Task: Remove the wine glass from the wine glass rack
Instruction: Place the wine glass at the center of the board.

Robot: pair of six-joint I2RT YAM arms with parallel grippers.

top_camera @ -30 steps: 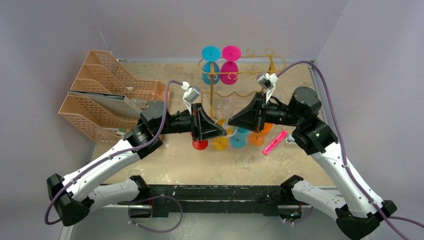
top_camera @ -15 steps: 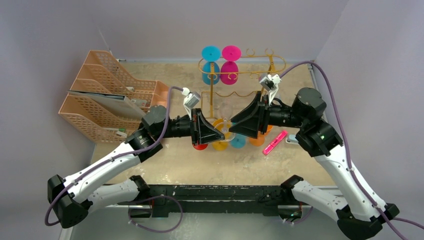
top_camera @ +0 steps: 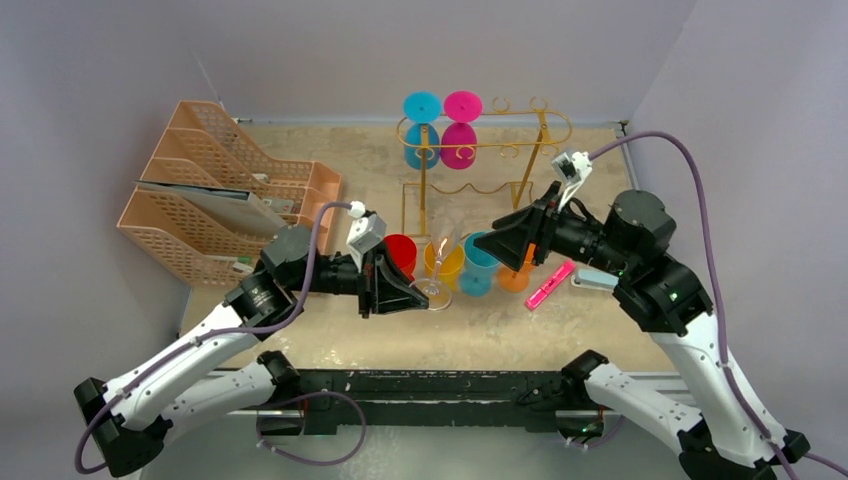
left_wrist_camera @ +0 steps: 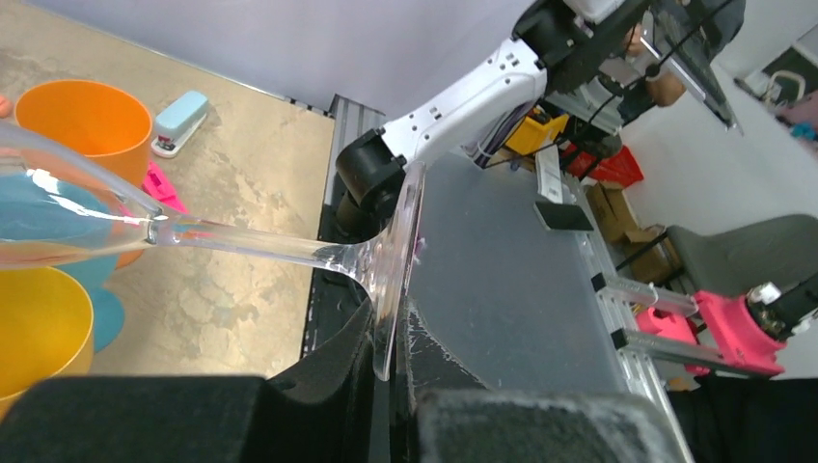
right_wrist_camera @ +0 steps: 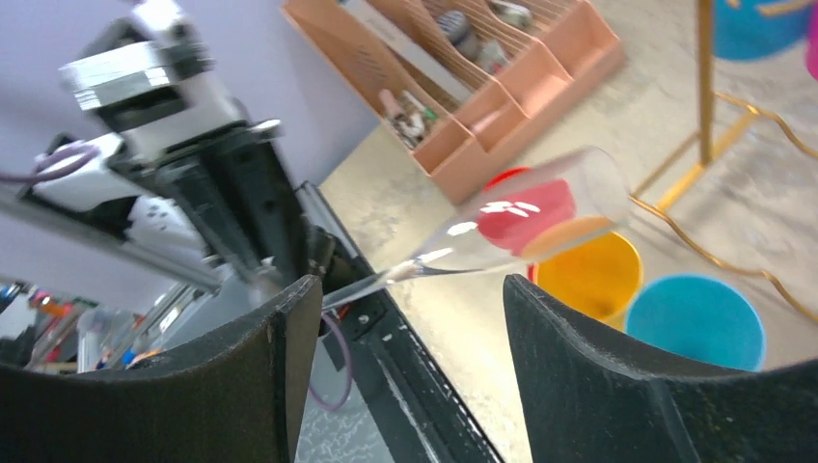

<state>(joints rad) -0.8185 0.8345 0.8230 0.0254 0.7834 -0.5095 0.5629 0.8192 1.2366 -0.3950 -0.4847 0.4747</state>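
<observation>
Since the left tool (left_wrist_camera: 395,386) was clamped shut on the foot of the wine glass (left_wrist_camera: 241,246), the glass lay nearly level, off the tabletop (top_camera: 500,330), beside the yellow cup (top_camera: 445,262) and clear of the wine glass rack (top_camera: 424,200). Right tool (top_camera: 505,245) stood open, touching nothing. How far the fingers (left_wrist_camera: 145,420) overlapped the foot was hidden. The bowl rim was cut off in the left wrist view and faint from above. Orange cup (top_camera: 515,275) sat partly behind the right tool. Farthest back, a blue glass (top_camera: 422,130) and a pink glass (top_camera: 461,128) hung foot-up on the rack.
</observation>
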